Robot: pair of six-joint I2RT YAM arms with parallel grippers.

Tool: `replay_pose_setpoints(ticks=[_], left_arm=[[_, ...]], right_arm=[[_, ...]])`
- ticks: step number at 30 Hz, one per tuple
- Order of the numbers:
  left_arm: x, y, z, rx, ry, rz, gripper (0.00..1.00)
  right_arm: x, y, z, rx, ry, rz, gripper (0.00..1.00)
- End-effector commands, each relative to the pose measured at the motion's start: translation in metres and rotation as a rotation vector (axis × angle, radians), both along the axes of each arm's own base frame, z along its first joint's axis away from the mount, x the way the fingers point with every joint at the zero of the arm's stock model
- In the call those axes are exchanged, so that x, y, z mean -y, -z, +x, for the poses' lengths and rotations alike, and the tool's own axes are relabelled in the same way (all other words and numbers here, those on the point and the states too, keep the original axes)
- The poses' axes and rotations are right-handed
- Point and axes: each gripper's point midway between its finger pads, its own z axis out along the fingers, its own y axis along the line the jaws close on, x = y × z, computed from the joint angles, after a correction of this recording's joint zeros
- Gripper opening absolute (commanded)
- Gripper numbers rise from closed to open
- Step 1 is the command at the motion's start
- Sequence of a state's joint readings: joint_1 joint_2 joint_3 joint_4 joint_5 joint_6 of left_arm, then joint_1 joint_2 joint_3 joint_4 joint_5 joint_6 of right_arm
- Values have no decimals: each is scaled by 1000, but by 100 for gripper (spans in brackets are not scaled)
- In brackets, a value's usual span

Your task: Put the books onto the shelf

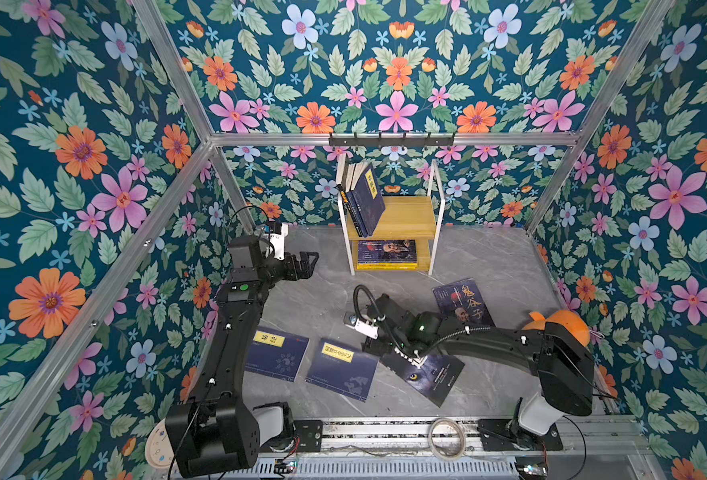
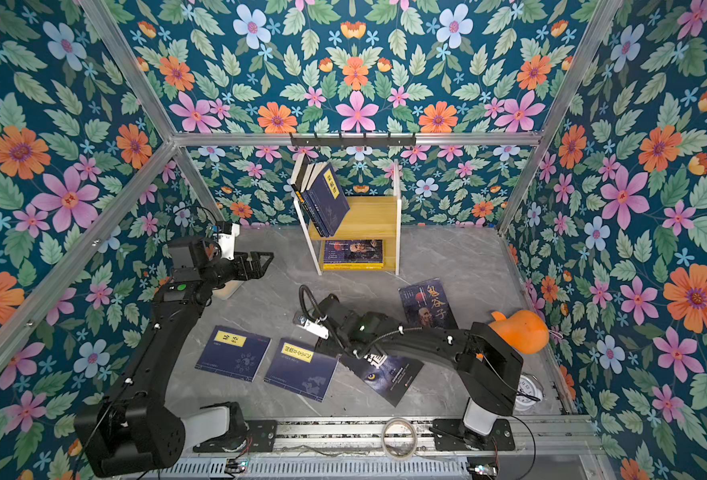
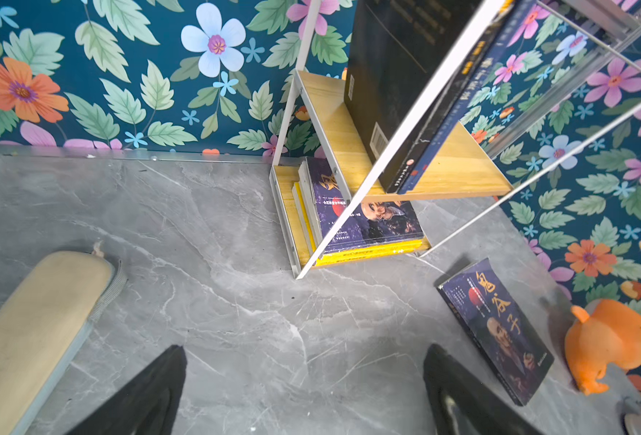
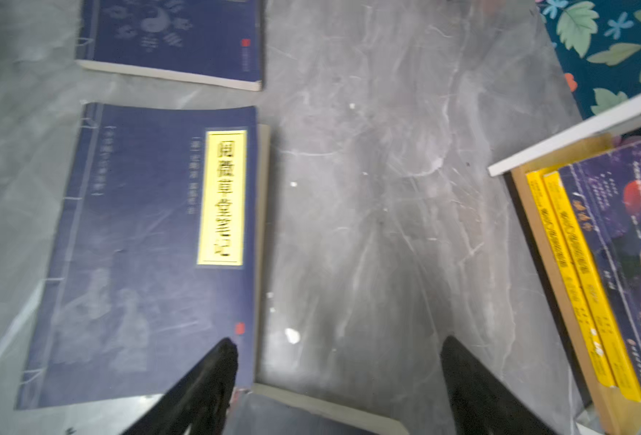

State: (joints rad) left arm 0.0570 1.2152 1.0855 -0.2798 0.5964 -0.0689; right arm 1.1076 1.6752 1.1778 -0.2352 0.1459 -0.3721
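Navy and dark paperback books [image 1: 366,199] lean together at the left end of the upper board of the small white-framed shelf with yellowish wooden boards [image 1: 412,216], which stands against the back wall on the grey marble-patterned table [image 1: 326,299]. A flat stack of yellow and dark books [image 1: 387,254] fills the lower tier.

Four more books lie on the table in front:
- a navy paperback with a yellow title label [image 1: 277,353];
- a second navy labelled paperback [image 1: 341,370] just beside it;
- a dark wolf-eye book [image 1: 430,378];
- nearer the shelf, a dark book with large golden characters [image 1: 464,301].

The right arm covers much of the wolf-eye book and hides part of its own claw in both top views. In the blurred right wrist view the right gripper [image 4: 339,380] is spread wide over bare table and grips nothing. One finger shows against the corner of the second navy labelled paperback; contact cannot be told. The left gripper [image 3: 305,380], left of the shelf, gapes wide and is empty. An orange plush toy [image 1: 568,326] sits at the table's right edge, partly behind the right arm.
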Motion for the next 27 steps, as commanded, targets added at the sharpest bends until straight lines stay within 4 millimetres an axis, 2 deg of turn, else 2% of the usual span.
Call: replay_pose_setpoints(ticks=[1, 7, 14, 19, 27], left_arm=[[-2, 9, -9, -30, 15, 63, 100], [5, 23, -18, -81, 29, 29, 100], [3, 34, -12, -96, 23, 42, 100], [5, 35, -9, -105, 29, 24, 100], [9, 36, -1, -127, 37, -5, 100]], right_arm=[[-15, -5, -20, 19, 10, 41, 86], [-48, 25, -73, -51, -67, 3, 87], [-70, 49, -104, -170, -147, -28, 86], [-66, 66, -111, -209, -161, -102, 85], [-62, 93, -107, -205, -137, -161, 84]])
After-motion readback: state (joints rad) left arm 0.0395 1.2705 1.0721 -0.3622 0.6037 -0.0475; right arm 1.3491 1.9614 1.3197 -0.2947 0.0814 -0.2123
